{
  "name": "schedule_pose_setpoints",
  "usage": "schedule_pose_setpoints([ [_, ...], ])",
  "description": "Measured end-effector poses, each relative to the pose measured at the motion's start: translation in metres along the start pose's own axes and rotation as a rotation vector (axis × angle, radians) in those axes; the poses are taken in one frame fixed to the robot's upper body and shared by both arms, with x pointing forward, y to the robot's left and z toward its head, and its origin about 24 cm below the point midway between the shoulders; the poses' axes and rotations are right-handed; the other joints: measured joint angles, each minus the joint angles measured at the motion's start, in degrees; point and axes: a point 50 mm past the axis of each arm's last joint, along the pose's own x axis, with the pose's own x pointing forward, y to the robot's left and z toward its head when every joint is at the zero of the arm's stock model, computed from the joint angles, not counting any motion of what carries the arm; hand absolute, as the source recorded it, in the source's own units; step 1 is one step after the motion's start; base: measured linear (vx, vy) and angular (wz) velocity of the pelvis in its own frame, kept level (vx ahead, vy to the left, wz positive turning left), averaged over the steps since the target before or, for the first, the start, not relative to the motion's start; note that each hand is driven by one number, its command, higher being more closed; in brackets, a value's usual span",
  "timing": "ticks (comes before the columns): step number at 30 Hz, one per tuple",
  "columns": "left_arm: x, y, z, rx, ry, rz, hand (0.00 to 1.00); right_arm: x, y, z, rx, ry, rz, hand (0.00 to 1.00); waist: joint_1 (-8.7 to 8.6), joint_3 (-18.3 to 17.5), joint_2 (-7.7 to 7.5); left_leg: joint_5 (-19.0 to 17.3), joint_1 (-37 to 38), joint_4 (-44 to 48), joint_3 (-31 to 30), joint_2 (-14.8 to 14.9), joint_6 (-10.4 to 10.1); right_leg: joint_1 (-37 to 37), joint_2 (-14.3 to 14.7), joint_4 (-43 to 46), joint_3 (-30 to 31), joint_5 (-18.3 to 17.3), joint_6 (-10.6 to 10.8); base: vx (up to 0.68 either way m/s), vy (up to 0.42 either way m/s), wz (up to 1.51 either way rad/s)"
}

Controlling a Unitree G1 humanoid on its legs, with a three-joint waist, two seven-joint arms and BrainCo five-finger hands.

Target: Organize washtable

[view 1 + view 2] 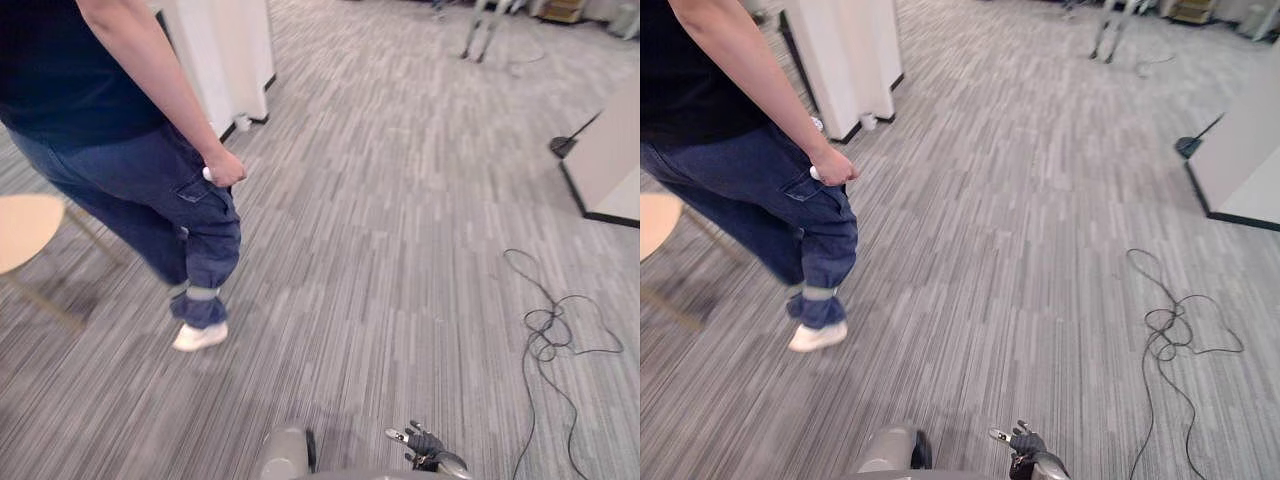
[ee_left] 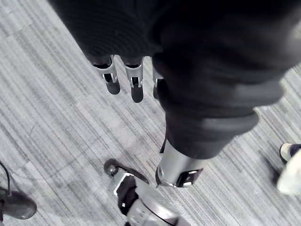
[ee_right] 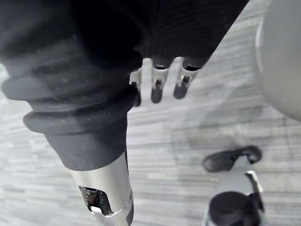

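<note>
1. The left hand and the right hand hang over the carpet. Their fingers are straight and relaxed and hold nothing.
2. I cannot tell where the washtable stands. The step is probably to find it, so look up and around first.
3. A person is mid-stride at ten o'clock, beside a round stool at nine. Give them room before stepping.
4. Reach only once the table is near.
</note>
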Motion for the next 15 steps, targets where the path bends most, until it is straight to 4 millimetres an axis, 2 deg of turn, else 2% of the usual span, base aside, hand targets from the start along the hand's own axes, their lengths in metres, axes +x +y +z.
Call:
schedule_pose_setpoints([
  [1,0.003,0.003,0.013,0.017,-0.032,0.004,0.0,0.0,-0.001,0.001,0.036,-0.008,-0.007,0.0,-0.32,1.7,-1.19,-1.46,4.07,-1.65,0.33,-1.93,0.61,-3.87,-0.65,11.38,0.32,4.23,3.87,0.42,0.105,0.04],
  [2,0.003,0.001,0.018,0.022,-0.043,0.0,0.0,0.0,-0.002,0.002,0.044,-0.01,-0.011,0.0,-0.4,2.01,-1.51,-2.1,6.26,-2.48,0.19,-2.42,0.82,-4.98,-0.59,15.86,-0.53,4.96,3.88,0.4,0.063,0.02],
  [3,0.004,-0.002,0.021,0.031,-0.05,-0.008,0.0,0.0,-0.005,0.005,0.054,-0.018,-0.019,0.0,-0.86,2.55,-1.56,-3.51,11.45,-4.82,-0.34,-3.09,1.54,-7.22,0.05,24.17,-3.53,4.01,3.17,0.41,0.049,0.04],
  [4,0.004,-0.006,0.024,0.045,-0.061,-0.021,0.0,0.0,-0.008,0.007,0.051,-0.032,-0.026,0.0,-1.84,2.62,-1.48,-3.95,16.43,-8.39,-0.69,-3.3,1.45,-10.11,0.56,29.37,-7.5,1.14,0.51,0.37,0.032,0.04],
  [5,0.005,-0.006,0.027,0.064,-0.067,-0.023,0.0,0.0,-0.01,0.009,0.05,-0.042,-0.031,0.0,-2.21,2.62,-1.44,-4.0,18.61,-10.16,-0.96,-3.3,1.37,-12.18,0.95,30.39,-9.48,-0.43,-1.6,0.43,0.025,0.19],
  [6,0.006,-0.008,0.034,0.096,-0.087,-0.032,0.0,-0.001,-0.014,0.013,0.052,-0.067,-0.04,0.0,-3.31,2.77,-1.29,-4.04,21.85,-13.21,-1.97,-3.31,1.31,-17.16,0.88,29.53,-13.54,-3.69,-5.61,0.37,0.006,0.29],
  [7,0.006,-0.011,0.04,0.104,-0.1,-0.041,0.0,-0.002,-0.018,0.014,0.061,-0.072,-0.051,0.0,-3.87,2.87,-1.11,-4.23,23.21,-14.29,-3.09,-3.24,0.96,-20.03,0.48,27.36,-15.4,-4.99,-6.82,0.51,-0.006,0.66],
  [8,0.007,-0.023,0.05,0.123,-0.129,-0.073,0.0,-0.003,-0.024,0.014,0.086,-0.08,-0.075,0.0,-4.48,3.31,-0.58,-4.65,25.01,-16.08,-5.14,-2.96,0.23,-25.08,-0.82,20.29,-17.74,-5.86,-8.4,0.5,-0.045,0.95],
  [9,0.006,-0.036,0.058,0.162,-0.156,-0.106,0.0,-0.005,-0.037,0.016,0.156,-0.096,-0.11,0.0,-5.04,4.57,0.87,-5.28,28.08,-18.78,-6.18,-1.73,-0.71,-28.08,-2.67,2.57,-21.05,-3.28,-8.72,0.52,-0.064,0.88],
  [10,0.006,-0.038,0.058,0.168,-0.159,-0.109,0.0,-0.005,-0.037,0.018,0.153,-0.1,-0.111,0.0,-5.35,4.71,1.09,-5.49,28.87,-19.28,-6.53,-1.5,-0.81,-28.21,-3.14,-1.56,-21.92,-2.09,-8.43,0.59,-0.11,0.79],
  [11,0.006,-0.04,0.06,0.178,-0.166,-0.113,0.0,-0.004,-0.036,0.02,0.154,-0.105,-0.108,0.0,-6.22,5.01,1.12,-6.65,32.22,-21.72,-7.9,-1.14,-1.31,-28.73,-4.48,-16.05,-24.15,2.36,-7.36,0.68,-0.168,0.63],
  [12,0.006,-0.041,0.059,0.182,-0.165,-0.114,0.0,-0.006,-0.042,0.022,0.187,-0.116,-0.123,0.0,-6.95,4.85,1.68,-8.35,35.68,-24.01,-8.64,0.13,-1.7,-30.79,-5.26,-20.57,-24.3,3.57,-7.13,0.75,-0.194,0.76],
  [13,0.006,-0.041,0.054,0.182,-0.152,-0.114,0.0,-0.006,-0.044,0.024,0.209,-0.132,-0.129,0.0,-7.72,4.37,3.07,-8.86,37.4,-24.77,-9.08,2.08,-1.64,-31.17,-4.49,-19.52,-24.79,2.99,-8.03,0.87,-0.201,0.65],
  [14,0.005,-0.043,0.038,0.172,-0.106,-0.116,0.0,-0.006,-0.046,0.027,0.23,-0.142,-0.137,0.0,-8.22,3.98,5.08,-8.73,38.25,-19.34,-11.15,4.35,-1.38,-31.71,-1.25,-14.63,-23.45,7.15,-10.99,0.96,-0.224,0.37],
  [15,0.005,-0.045,0.033,0.133,-0.082,-0.114,0.0,-0.007,-0.053,0.029,0.248,-0.146,-0.158,0.0,-8.16,2.72,8.03,-7.4,34.33,-8.34,-13.75,8.11,-2.22,-30.72,2.01,-13.73,-23.74,11.89,-12.29,0.98,-0.22,0.12],
])
